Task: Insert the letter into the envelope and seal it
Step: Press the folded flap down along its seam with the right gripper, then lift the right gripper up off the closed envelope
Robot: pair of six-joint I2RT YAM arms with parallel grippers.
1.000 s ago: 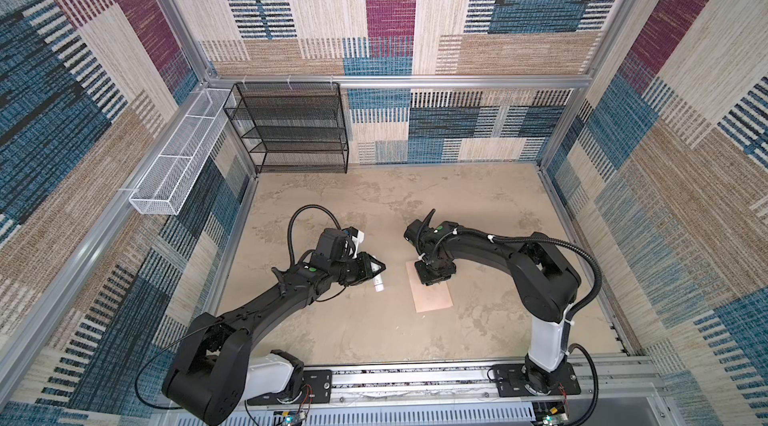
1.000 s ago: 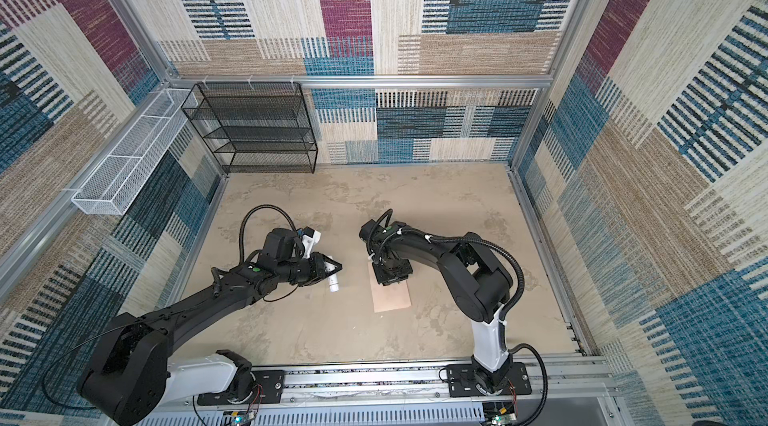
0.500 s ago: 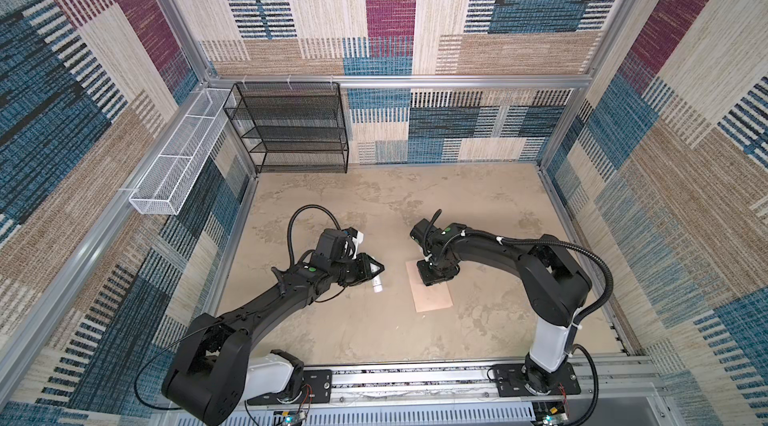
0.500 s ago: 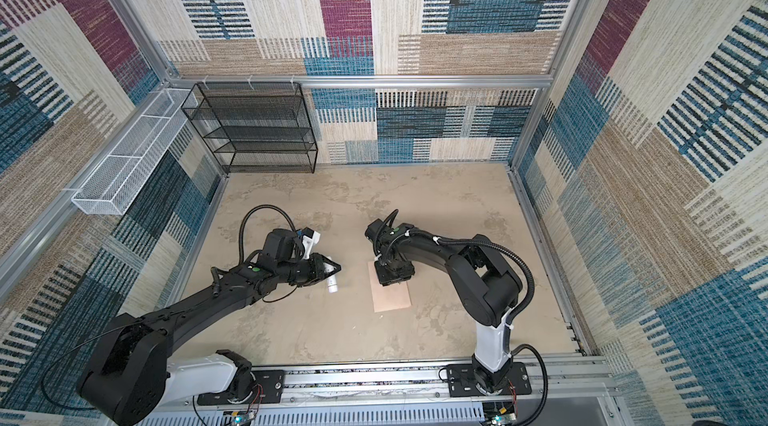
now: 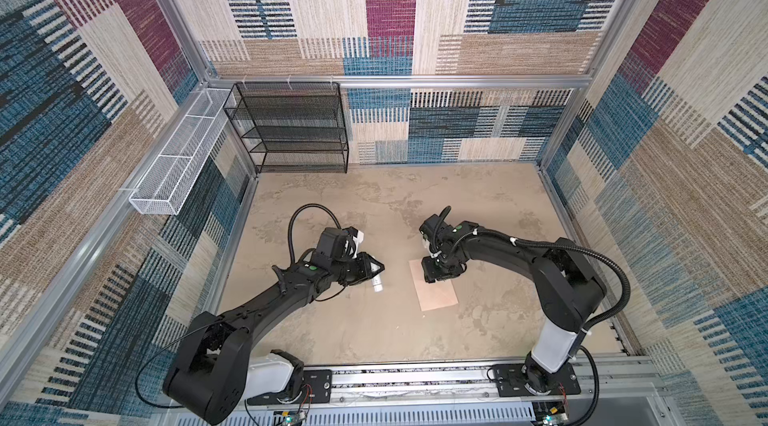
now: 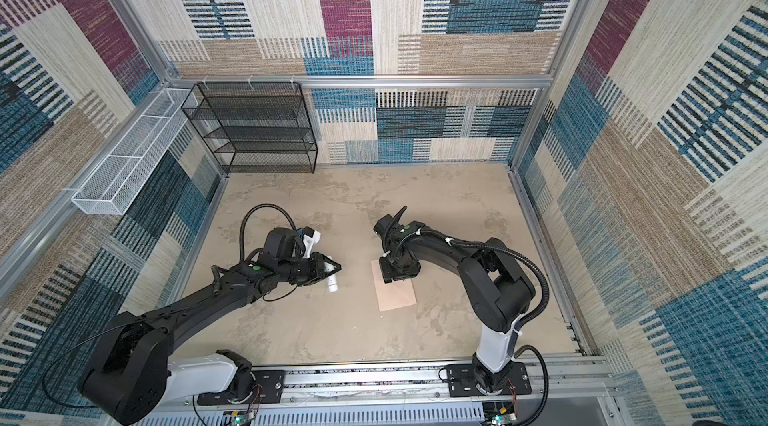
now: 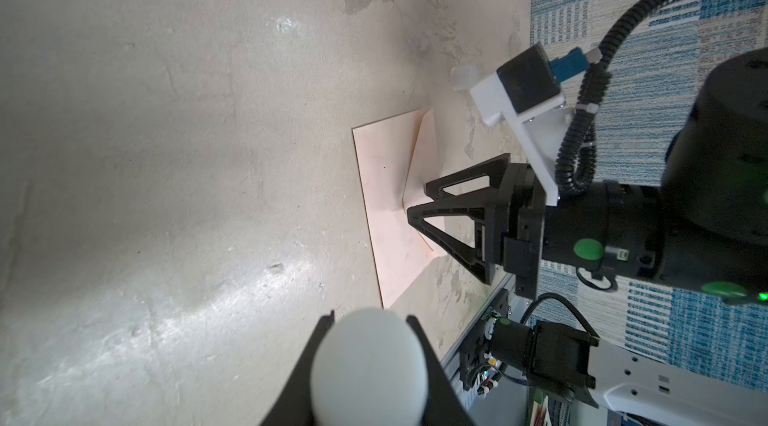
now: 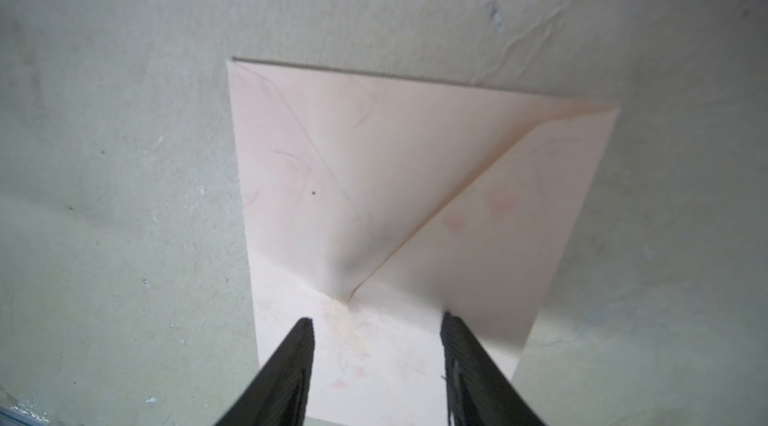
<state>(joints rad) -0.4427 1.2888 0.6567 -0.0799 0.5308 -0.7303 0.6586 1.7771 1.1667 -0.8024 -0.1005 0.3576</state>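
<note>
1. The pale peach-pink rectangular paper envelope (image 5: 438,295) lies flat on the mottled beige table (image 5: 374,203). It is a little right of the middle and nearer the edge where the arm bases stand than the far edge.
2. Its pointed triangular flap (image 8: 478,216) is folded down over the body. One slanted edge stands slightly proud in the right wrist view, so I judge it is not stuck flat yet.
3. I cannot find the letter in any view. I take it to be inside the envelope, but I can't confirm that.
4. The right gripper (image 8: 376,324) has its jaws apart and holds nothing. Its tips point down at the flap's point, and I cannot tell whether they touch the paper or hang just above it.
5. The left gripper (image 5: 376,272) is clenched around a small white cylindrical tube (image 7: 368,370), off to the left of the envelope and apart from it.
6. On handling, this is thin, light, limp paper that should slide easily on the smooth table and crease if pinched hard.
7. Lying flat, it gives me nothing to grasp from above, so I would press rather than grip, at the flap's point first and then along its slanted edges.
8. If I must lift it, the flap's free tip is the place to take hold. I would hold the body down meanwhile so that it does not drag.
</note>
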